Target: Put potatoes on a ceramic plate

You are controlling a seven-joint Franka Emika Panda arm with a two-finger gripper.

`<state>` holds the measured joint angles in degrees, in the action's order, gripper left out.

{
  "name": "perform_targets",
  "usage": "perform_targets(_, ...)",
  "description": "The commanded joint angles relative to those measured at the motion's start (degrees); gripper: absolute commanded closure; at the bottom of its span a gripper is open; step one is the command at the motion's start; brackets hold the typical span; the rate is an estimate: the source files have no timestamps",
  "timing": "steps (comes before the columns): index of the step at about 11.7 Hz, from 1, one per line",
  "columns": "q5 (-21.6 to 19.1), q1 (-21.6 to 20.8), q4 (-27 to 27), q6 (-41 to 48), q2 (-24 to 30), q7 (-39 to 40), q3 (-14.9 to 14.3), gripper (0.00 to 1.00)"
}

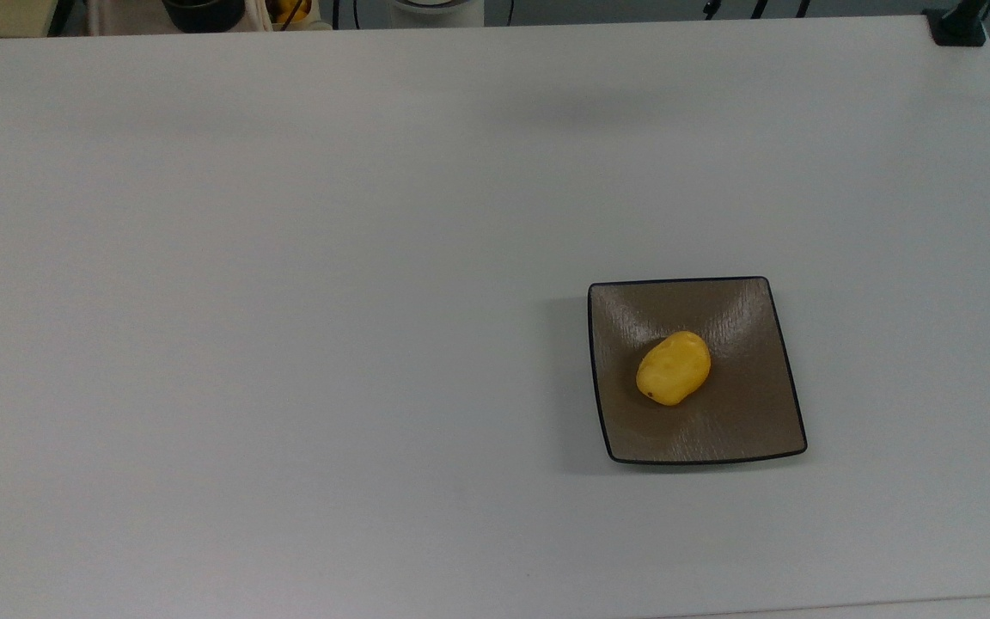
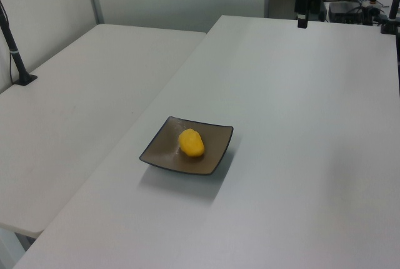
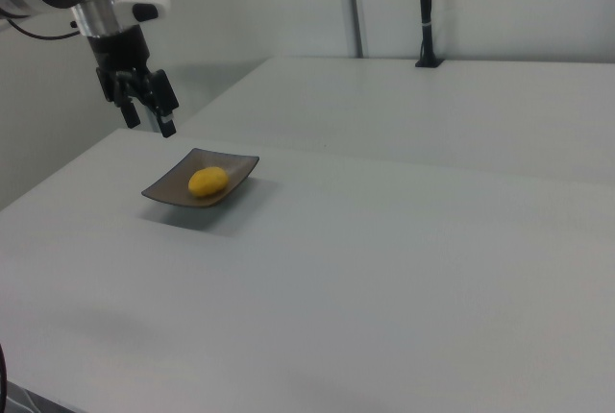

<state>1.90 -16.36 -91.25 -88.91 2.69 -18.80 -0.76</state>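
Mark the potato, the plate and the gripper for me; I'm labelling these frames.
potato [image 1: 673, 368], top view, middle of its yellow skin.
plate [image 1: 740, 430], top view, bare brown surface near a corner.
gripper [image 3: 145, 117], right view, midway between the fingertips.

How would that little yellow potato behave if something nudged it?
The potato is a rounded oval, so it would probably roll or wobble. The plate looks glossy, so it may slide too, though the plate's upturned edges would likely keep it in.
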Motion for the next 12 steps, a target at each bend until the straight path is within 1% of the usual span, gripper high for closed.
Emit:
perform_targets(1,-1.82,1.59,-7.00,-7.05,4.69,5.07,-0.38,0.00)
perform_targets(3,-1.82,1.59,-7.10,-8.99,4.17,9.64,-0.38,0.00)
perform_targets(6,-3.13,1.85,-7.10,-12.77,1.98,16.58,-0.38,0.00)
perform_targets(8,-4.27,2.47,-7.10,-13.57,1.71,16.96,-0.38,0.00)
perform_targets(12,-4.37,2.38,-6.84,-13.57,0.92,16.78,-0.38,0.00)
